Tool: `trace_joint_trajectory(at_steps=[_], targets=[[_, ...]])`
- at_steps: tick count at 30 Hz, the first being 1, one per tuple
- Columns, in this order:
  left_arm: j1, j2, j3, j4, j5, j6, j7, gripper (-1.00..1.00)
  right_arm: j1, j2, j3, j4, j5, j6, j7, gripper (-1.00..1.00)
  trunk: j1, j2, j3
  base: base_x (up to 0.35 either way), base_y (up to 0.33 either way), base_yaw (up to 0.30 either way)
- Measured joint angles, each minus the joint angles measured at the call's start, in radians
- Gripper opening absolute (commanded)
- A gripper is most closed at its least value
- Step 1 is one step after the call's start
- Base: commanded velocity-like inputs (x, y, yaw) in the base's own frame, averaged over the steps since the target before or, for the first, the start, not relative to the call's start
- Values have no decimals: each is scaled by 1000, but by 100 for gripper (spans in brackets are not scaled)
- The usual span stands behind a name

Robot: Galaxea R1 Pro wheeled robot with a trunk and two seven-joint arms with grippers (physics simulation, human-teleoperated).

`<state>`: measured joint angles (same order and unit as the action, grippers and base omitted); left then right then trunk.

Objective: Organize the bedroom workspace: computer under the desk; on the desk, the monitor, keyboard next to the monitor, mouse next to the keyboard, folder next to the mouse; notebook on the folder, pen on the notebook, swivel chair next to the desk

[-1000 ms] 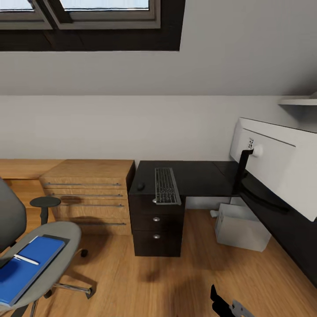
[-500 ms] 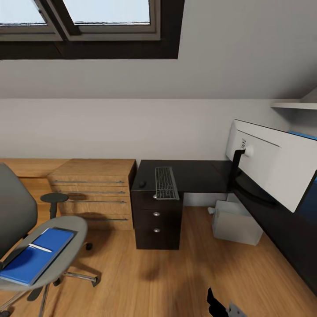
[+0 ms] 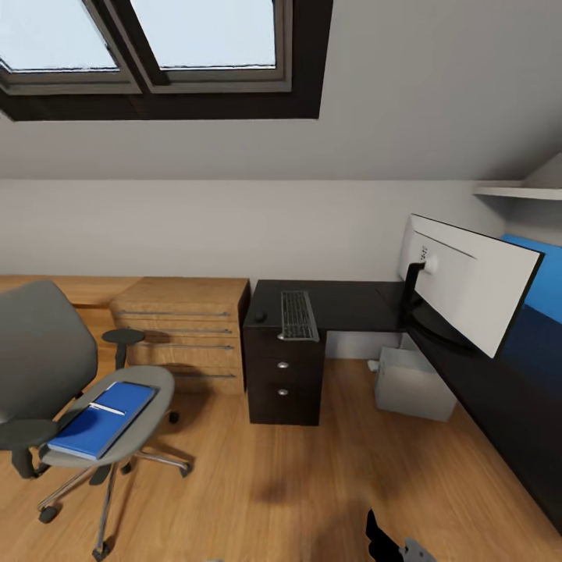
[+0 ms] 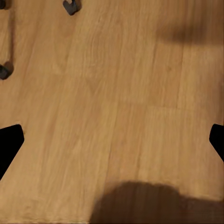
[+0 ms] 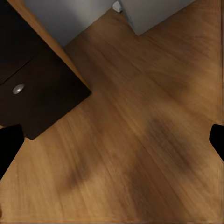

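From the head camera I see the swivel chair [image 3: 58,390] at my left, standing on the wooden floor [image 3: 312,484] well apart from the desk [image 3: 343,304]. The blue folder [image 3: 97,421] lies flat on its seat, and the white pen [image 3: 107,409] lies across the top of it; I cannot make out the notebook separately from here. The keyboard [image 3: 297,315] rests on the far wing of the desk, over the black drawer unit [image 3: 282,378], with the mouse [image 3: 259,317] just beside it on the side toward the wooden drawer cabinet [image 3: 183,332]. The monitor [image 3: 468,285] stands on the long wing at my right, white back toward me. The computer [image 3: 412,382] sits on the floor under the desk.

My left gripper [image 4: 112,144] hangs over bare floor with its fingers spread wide and nothing between them (two chair casters [image 4: 71,6] show at the edge of that wrist view). My right gripper [image 5: 112,144] is likewise wide open and empty over the floor, with the drawer unit's lower front [image 5: 32,98] and a corner of the computer near it. Every task item is well away from either pair of fingers.
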<state>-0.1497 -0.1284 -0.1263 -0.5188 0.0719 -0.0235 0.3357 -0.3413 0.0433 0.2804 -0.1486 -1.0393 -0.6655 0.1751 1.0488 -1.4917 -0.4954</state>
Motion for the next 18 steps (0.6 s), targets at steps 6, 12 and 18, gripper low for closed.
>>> trace_joint_trajectory(at_steps=[6, 12, 18], targets=[[0, 0, 0, 0, 0, 0, 0, 100, 0, 0, 0, 0, -2, 0, 0, 100, -23, 42, 19, -344, 0, 3], [0, -1, 0, 0, -1, 0, 1, 100, 0, 1, 0, 0, -2, 0, 0, 100, -46, 84, 38, -333, -92, 0], [0, 0, 0, -2, -1, 0, 2, 100, 0, 1, 0, 0, -1, -1, 0, 100, -69, 126, 56, -290, -221, 0]])
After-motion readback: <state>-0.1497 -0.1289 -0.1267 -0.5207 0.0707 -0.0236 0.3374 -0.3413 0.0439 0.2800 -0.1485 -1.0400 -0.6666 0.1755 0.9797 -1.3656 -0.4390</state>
